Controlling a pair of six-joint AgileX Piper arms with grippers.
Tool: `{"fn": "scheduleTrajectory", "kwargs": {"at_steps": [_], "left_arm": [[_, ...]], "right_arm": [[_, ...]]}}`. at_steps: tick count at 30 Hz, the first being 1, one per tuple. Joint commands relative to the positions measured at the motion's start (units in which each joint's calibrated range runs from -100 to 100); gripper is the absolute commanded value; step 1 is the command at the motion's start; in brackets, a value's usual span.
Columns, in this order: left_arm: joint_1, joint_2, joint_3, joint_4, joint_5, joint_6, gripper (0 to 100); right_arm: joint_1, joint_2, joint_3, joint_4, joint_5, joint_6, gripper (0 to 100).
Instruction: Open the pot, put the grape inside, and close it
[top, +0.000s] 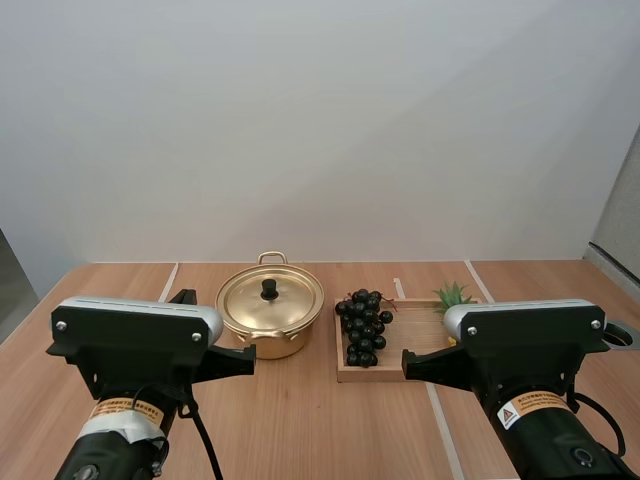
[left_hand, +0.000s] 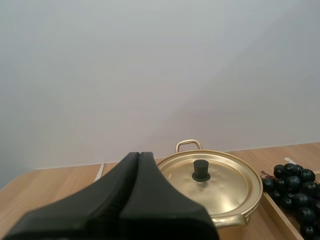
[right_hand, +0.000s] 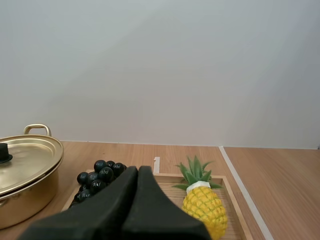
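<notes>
Your left gripper (left_hand: 139, 155) has its fingers pressed together into one wedge, holding nothing, and it points toward the gold pot (top: 262, 346) at lower centre-left of the high view. The lid (top: 288, 306) is still on, topped by a small black knob (top: 269, 289). Pinch that off-centre and the lid may tilt or slip, or the pot may slide. To the right, the grape bunch (top: 364, 325) lies on the wooden tray (top: 390, 376) near a pineapple (right_hand: 204, 205). A shallow grab could drop it. Your right gripper (right_hand: 138, 170) is likewise closed and empty.
</notes>
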Motion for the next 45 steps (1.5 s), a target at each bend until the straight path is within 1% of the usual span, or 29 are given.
{"fn": "scheduleTrajectory", "kwargs": {"at_steps": [1, 3, 5, 9, 12, 15, 16, 17, 20, 22, 24, 26, 30, 36, 41, 43, 45], "left_arm": [[0.09, -0.3, 0.0, 0.1, -8.1, 0.1, 0], [0.09, -0.3, 0.0, 0.1, -15.2, 0.1, 0], [0.09, -0.3, 0.0, 0.1, -22.7, 0.3, 0], [0.09, -0.3, 0.0, 0.1, -36.3, 2.4, 0], [0.09, -0.3, 0.0, 0.1, -47.2, 8.0, 0], [0.09, -0.3, -1.0, -0.8, -54.0, 12.8, 0], [0.09, -0.3, -2.1, -1.9, -54.7, 13.2, 0], [0.09, -0.3, -3.4, -3.5, -54.7, 13.5, 0], [0.09, -0.3, -9.1, -13.2, -51.2, 16.4, 0], [0.09, -0.3, -13.7, -17.8, -45.8, 20.5, 0], [0.09, -0.1, -18.5, -20.7, -39.0, 25.1, 0], [0.09, 1.4, -23.2, -22.9, -33.1, 28.3, 0], [0.09, 6.2, -34.3, -27.0, -21.7, 29.2, 0], [0.09, 15.8, -53.9, -27.8, -2.3, 29.1, 0], [0.09, 25.4, -69.4, -27.7, 9.3, 28.2, 0], [0.09, 28.6, -75.8, -26.4, 11.3, 25.8, 0], [0.09, 32.2, -82.2, -23.0, 13.1, 22.5, 0]], "right_arm": [[-0.3, -0.3, 0.0, -2.0, -4.1, -0.4, 0], [-0.3, -0.3, 0.0, -2.1, -8.5, -0.4, 0], [-0.3, -0.3, 0.0, -2.3, -16.1, -0.4, 0], [-0.3, -0.3, 0.0, -7.6, -39.1, -0.5, 0], [-0.3, -0.3, 0.0, -9.1, -56.4, -2.3, 0], [-0.3, -0.3, 0.0, -7.3, -71.7, -7.2, 0], [-0.3, -0.3, 0.0, -5.9, -73.6, -8.2, 0], [-0.3, -0.3, 0.0, -4.3, -73.2, -9.2, 0], [-0.3, -0.3, -6.3, 2.0, -60.9, -12.0, 0], [-0.3, -0.3, -13.4, 5.9, -46.5, -14.4, 0], [-0.3, 0.2, -21.0, 7.0, -34.4, -14.6, 0], [-0.3, 2.2, -27.7, 7.6, -27.6, -14.6, 0], [-0.3, 7.7, -41.3, 8.6, -18.0, -14.6, 0], [-0.3, 17.7, -62.2, 8.6, 0.1, -14.6, 0], [-0.3, 27.6, -79.6, 8.6, 17.4, -14.6, 0], [-0.3, 31.3, -86.6, 8.6, 23.2, -14.1, 0], [-0.3, 35.0, -92.6, 8.4, 28.2, -14.1, 0]]}}
